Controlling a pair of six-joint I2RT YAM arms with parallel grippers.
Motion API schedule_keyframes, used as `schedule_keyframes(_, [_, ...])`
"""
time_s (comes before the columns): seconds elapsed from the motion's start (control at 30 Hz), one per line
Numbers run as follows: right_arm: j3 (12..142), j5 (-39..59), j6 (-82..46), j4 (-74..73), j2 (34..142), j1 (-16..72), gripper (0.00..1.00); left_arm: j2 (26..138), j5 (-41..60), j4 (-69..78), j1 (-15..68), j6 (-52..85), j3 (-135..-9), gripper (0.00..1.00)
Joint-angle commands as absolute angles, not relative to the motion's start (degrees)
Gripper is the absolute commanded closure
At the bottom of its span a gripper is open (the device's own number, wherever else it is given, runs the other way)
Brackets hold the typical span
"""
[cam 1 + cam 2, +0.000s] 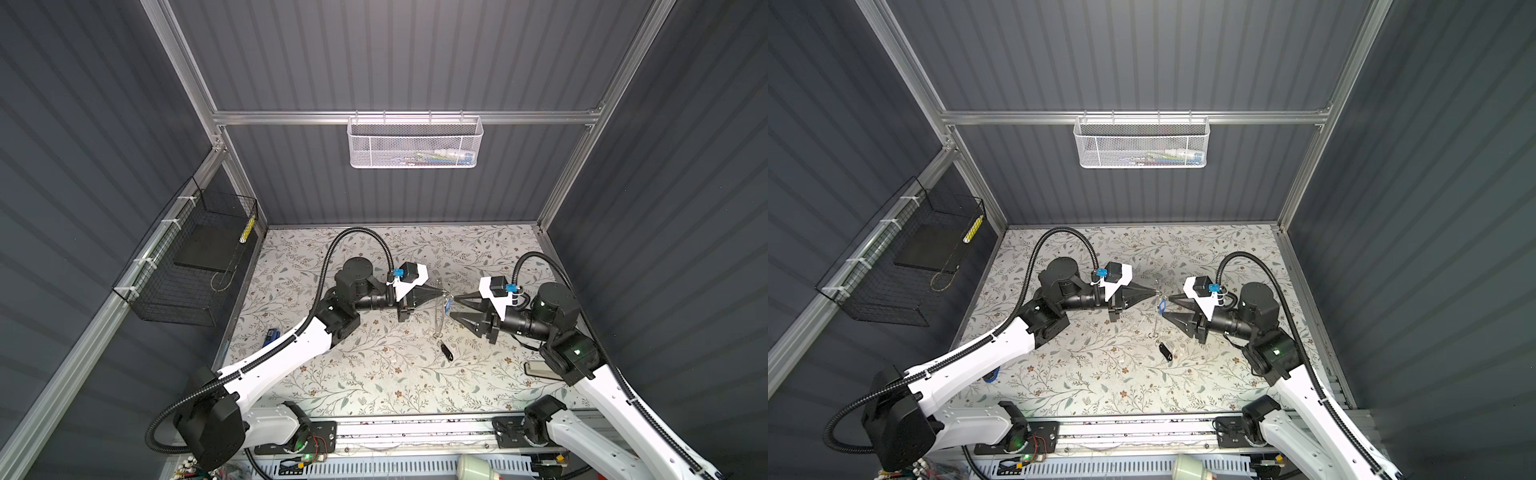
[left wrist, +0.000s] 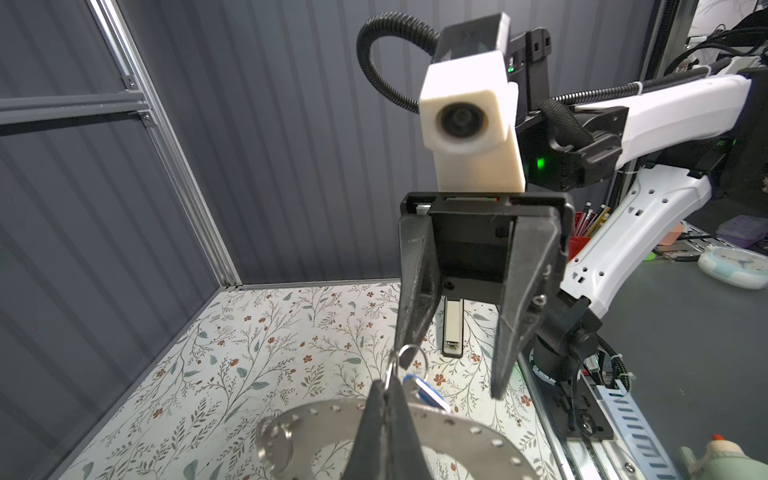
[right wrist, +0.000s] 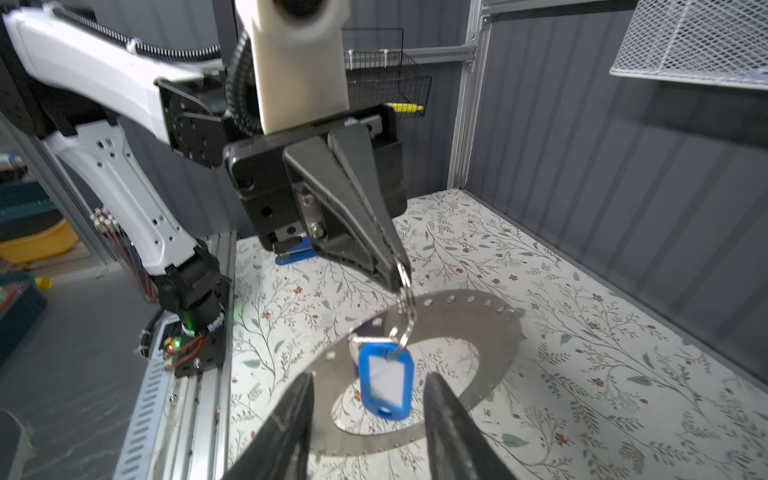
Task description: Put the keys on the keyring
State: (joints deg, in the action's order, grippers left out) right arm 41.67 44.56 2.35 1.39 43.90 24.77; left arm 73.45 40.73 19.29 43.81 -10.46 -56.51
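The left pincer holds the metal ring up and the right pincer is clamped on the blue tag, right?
No: the right pincer is open, its fingers either side of the blue tag, not gripping it, as the right wrist view shows. The left pincer holds the metal ring up.

Over the middle of the table [image 1: 374, 386] the left end effector [image 1: 445, 293] reaches in from the left, the right end effector [image 1: 453, 308] from the right, tips nearly meeting. A small ring [image 3: 405, 286] in the left tip carries the keyring [image 3: 478, 332], hanging down toward the table, and the tagged key [image 3: 384, 380], hanging just at the gap between the right fingers [image 3: 449, 424]. The fob key [image 1: 447, 353] hangs in the air from the keyring's lower edge.
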Motion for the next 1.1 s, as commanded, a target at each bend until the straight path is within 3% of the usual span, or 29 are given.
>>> schedule_keyframes(0.0, [41.1, 43.1, -9.5, -4.1, 45.5, 24.5, 0.59, 71.9, 39.7, 21.3, 43.6, -12.0, -56.2, 1.0])
schedule_keyframes(0.63, [39.4, 44.4, -21.0, -14.2, 47.9, 23.6, 0.69, 70.6, 39.1, 20.0, 43.6, -13.6, -55.5, 1.0])
schedule_keyframes(0.83, [39.6, 46.8, -21.0, -14.5, 48.8, 23.4, 0.84, 70.5, 39.1, 20.1, 43.6, -13.6, -55.5, 1.0])
schedule_keyframes(1.07, [40.5, 50.7, -21.5, -13.9, 51.0, 23.3, 0.92, 70.4, 38.9, 20.4, 43.5, -13.6, -55.3, 1.0])
